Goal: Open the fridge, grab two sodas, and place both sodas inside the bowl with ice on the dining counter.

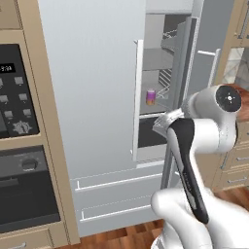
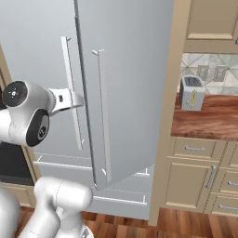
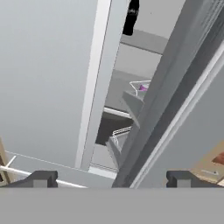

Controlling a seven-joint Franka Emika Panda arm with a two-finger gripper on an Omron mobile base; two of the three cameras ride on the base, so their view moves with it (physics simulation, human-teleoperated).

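the fridge [image 1: 97, 87] door [image 2: 130, 93] is only part open. the pincer [image 3: 111, 179] stands wide and empty at the door's edge. the can [image 1: 151, 97] waits on a shelf inside; reaching through that narrow gap risks clipping the door.

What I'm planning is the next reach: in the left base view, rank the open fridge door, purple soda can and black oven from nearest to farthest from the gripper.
1. Open fridge door: its edge is right at the gripper.
2. Purple soda can: on a shelf inside, left of the hand.
3. Black oven: far left, in tan cabinetry.
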